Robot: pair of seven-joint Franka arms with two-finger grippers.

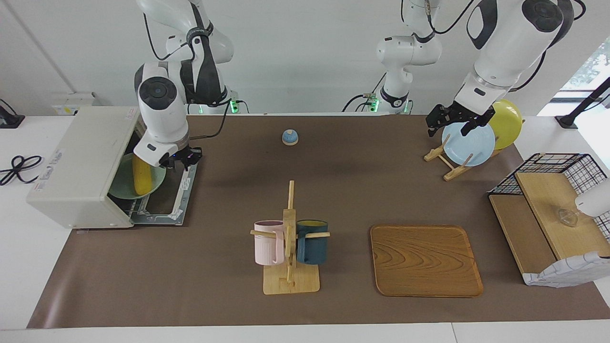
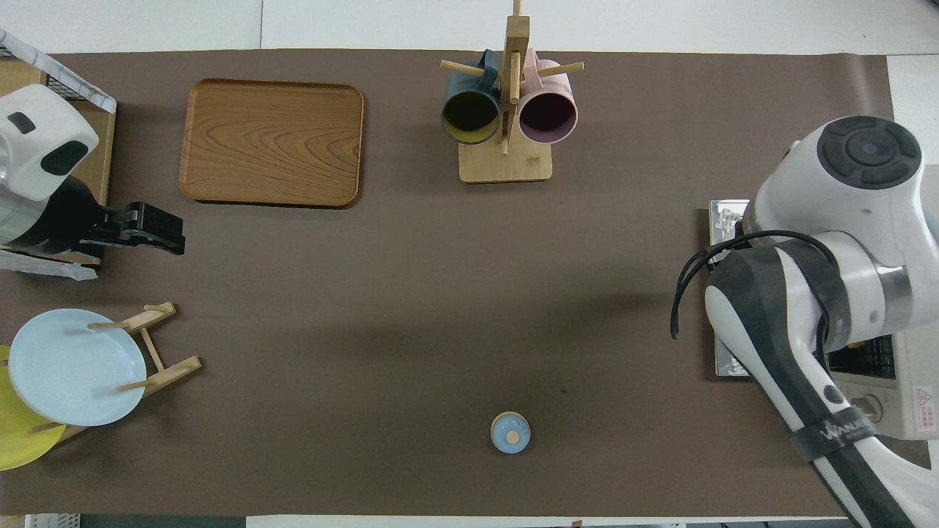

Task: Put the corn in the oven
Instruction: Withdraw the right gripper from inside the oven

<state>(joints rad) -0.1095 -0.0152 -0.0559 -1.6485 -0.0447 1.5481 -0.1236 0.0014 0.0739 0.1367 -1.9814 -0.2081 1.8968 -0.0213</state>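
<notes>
The off-white oven [image 1: 81, 162] stands at the right arm's end of the table with its door [image 1: 164, 209] dropped open. The yellow corn [image 1: 141, 177] lies on a pale green plate [image 1: 121, 188] that sits on the rack in the oven's mouth. My right gripper [image 1: 185, 159] is low over the open door, beside the plate's rim. In the overhead view the right arm hides the corn and most of the oven [image 2: 913, 396]. My left gripper [image 1: 452, 127] waits open and empty high up between the plate rack and the wooden tray; it also shows in the overhead view [image 2: 158, 231].
A rack with a light blue plate [image 1: 469, 143] and a yellow plate [image 1: 506, 123] stands at the left arm's end. A mug tree [image 1: 289, 238] with two mugs, a wooden tray [image 1: 425, 260], a small blue knob [image 1: 289, 137] and a wire basket [image 1: 553, 209] are also on the table.
</notes>
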